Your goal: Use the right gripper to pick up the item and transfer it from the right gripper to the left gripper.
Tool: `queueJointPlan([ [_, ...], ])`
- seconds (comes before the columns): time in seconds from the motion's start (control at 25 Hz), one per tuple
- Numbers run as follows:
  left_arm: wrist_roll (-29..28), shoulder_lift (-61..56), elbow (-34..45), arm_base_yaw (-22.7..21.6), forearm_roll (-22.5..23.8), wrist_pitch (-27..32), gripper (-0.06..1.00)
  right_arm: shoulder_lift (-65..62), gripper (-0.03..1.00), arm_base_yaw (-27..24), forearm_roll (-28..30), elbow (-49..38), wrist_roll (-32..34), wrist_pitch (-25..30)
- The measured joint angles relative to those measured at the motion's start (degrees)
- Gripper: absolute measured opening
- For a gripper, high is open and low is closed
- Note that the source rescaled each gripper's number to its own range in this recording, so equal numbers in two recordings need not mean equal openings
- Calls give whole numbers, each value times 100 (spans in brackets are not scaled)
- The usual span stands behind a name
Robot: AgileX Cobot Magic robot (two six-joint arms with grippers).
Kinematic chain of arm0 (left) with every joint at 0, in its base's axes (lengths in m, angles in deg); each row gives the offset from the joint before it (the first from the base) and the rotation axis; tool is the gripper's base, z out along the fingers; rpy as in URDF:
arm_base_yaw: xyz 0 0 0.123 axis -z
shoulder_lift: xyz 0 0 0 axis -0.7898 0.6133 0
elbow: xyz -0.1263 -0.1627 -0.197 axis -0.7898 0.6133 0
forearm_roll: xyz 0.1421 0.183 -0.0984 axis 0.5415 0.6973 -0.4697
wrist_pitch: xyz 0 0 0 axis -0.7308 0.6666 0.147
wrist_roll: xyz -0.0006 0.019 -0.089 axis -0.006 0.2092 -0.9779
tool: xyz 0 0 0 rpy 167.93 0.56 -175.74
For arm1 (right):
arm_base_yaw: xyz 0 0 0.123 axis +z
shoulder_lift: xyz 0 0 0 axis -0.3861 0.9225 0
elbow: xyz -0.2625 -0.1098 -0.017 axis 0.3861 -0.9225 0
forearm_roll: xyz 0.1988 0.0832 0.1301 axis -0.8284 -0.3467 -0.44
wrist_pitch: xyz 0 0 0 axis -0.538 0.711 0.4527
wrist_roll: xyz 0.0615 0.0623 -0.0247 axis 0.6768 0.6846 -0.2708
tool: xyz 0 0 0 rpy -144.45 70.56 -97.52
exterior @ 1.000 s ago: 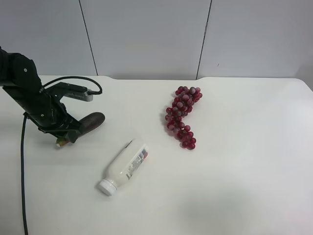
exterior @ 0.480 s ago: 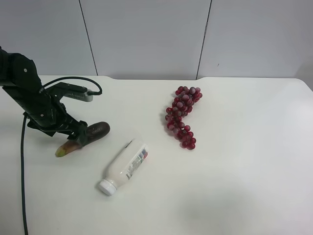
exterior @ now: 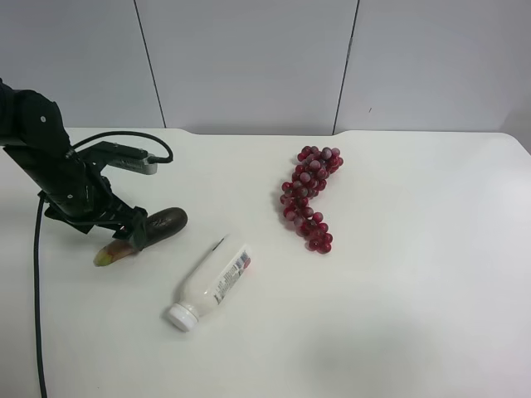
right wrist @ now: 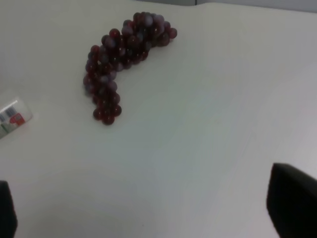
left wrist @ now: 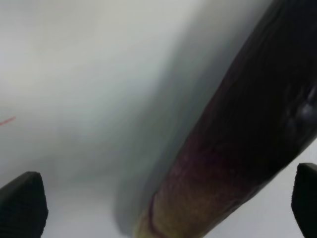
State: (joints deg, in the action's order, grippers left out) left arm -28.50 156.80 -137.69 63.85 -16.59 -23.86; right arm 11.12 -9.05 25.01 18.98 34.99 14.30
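The toy eggplant (exterior: pixel 163 222) lies on the white table (exterior: pixel 398 315) at the exterior high view's left, dark body toward the bottle, yellow-green stem tip (exterior: pixel 104 256) pointing outward. The left gripper (exterior: pixel 127 235), on the black arm with the silver-grey plate and looping cable, hangs over its middle. In the left wrist view the eggplant (left wrist: pixel 237 139) runs between the two widely parted fingertips (left wrist: pixel 21 202), so the left gripper (left wrist: pixel 163 201) is open and not clamping it. The right gripper (right wrist: pixel 148 210) is open and empty; its arm is outside the exterior high view.
A white bottle (exterior: pixel 209 283) lies on its side just beside the eggplant. A bunch of red grapes (exterior: pixel 309 197) lies mid-table, also in the right wrist view (right wrist: pixel 116 64), where the bottle's end (right wrist: pixel 12 119) shows at the edge. A grey wall stands behind the table.
The left gripper has opened. The eggplant has dropped out of its grip and tilted down onto the table, showing its stem tip. The arm has barely moved since.
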Motion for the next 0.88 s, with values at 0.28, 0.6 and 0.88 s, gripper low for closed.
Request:
queueJointPlan([
  [0.28,0,-465,0,0,5,260,100,0,100,0,0,0,0,0],
  [0.6,0,-1705,0,0,5,519,100,0,100,0,0,0,5,0],
  [0.88,0,-3089,0,0,11,1283,100,0,100,0,0,0,19,0],
])
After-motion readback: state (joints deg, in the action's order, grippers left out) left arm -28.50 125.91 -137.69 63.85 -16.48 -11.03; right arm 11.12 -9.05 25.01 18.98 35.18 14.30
